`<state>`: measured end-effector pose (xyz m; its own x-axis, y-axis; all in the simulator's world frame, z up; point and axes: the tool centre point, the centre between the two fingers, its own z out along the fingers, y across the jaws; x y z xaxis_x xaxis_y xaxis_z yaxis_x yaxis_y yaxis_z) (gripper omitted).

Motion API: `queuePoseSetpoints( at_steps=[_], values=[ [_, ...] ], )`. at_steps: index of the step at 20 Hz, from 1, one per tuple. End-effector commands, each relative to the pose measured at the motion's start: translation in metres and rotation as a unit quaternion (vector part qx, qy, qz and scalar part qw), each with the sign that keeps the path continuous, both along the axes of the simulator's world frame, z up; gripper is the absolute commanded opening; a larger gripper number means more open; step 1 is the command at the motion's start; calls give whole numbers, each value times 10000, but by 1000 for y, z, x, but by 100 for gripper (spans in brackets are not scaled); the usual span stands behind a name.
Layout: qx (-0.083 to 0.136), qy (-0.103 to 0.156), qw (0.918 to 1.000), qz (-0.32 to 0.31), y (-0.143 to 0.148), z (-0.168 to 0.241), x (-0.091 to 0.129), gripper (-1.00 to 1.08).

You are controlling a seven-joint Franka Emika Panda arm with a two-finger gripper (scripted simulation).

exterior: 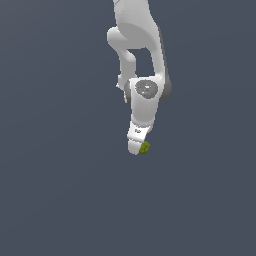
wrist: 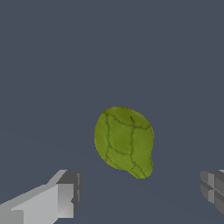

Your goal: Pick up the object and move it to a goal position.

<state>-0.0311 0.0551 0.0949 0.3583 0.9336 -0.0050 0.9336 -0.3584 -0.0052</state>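
The object (wrist: 124,141) is an olive-green, lumpy, faceted blob with dark crack lines. In the wrist view it lies on the grey surface beyond the gap between my two fingers, touching neither. My gripper (wrist: 140,192) is open, with one fingertip (wrist: 65,194) wide of the object on one side and the other fingertip (wrist: 212,188) at the frame's edge. In the exterior view the object (exterior: 145,147) peeks out at the tip of my white gripper (exterior: 136,148), on its right side. The fingers themselves are hidden there by the hand.
A plain dark grey surface (exterior: 60,190) fills both views. The white arm (exterior: 140,60) comes down from the top of the exterior view.
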Motion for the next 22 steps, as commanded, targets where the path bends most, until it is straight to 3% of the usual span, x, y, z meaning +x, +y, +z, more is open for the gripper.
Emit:
queuePoseSetpoints(
  at_steps=[1, 14, 22],
  values=[
    [6, -13, 9997, 251, 3, -1, -1, 100],
    [16, -30, 9980, 634, 7, -5, -2, 100],
    [16, -31, 9979, 654, 8, -36, -4, 100]
  ],
)
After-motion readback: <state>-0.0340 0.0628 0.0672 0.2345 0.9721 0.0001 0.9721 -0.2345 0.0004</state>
